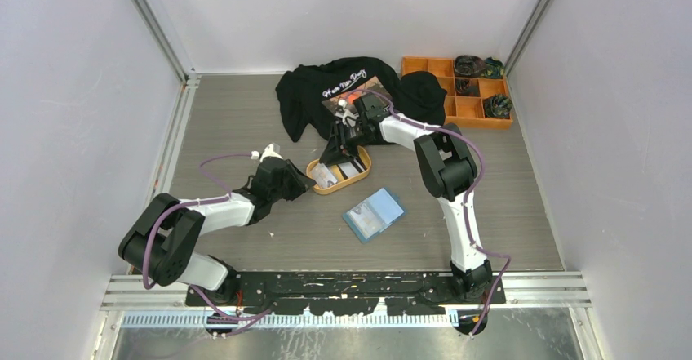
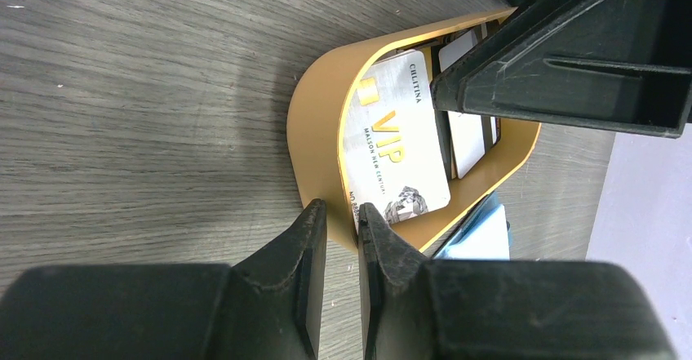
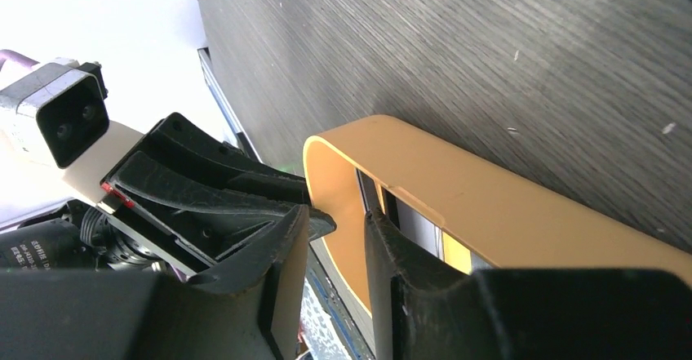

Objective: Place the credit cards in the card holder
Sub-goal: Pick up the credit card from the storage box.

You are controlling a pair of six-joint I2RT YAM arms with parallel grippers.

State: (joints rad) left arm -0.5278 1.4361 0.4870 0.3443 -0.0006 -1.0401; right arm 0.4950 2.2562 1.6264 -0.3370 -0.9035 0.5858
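1. Card holder [image 1: 374,215]: teal, lying open on the table near the orange tray, apart from both arms. Whether any pocket is filled cannot be told.
2. Left gripper [image 2: 343,225]: jaws narrow, pinching the end wall of the orange oval tray [image 2: 314,123].
3. Credit cards [image 2: 400,148]: a silver VIP card and others lie in that tray; loading apparently not yet begun.
4. Right gripper [image 3: 336,229]: jaws partly apart over the cards inside the tray; grip cannot be told.
5. Black T-shirt [image 1: 314,91] and orange compartment box [image 1: 445,103]: beyond, no obstruction.
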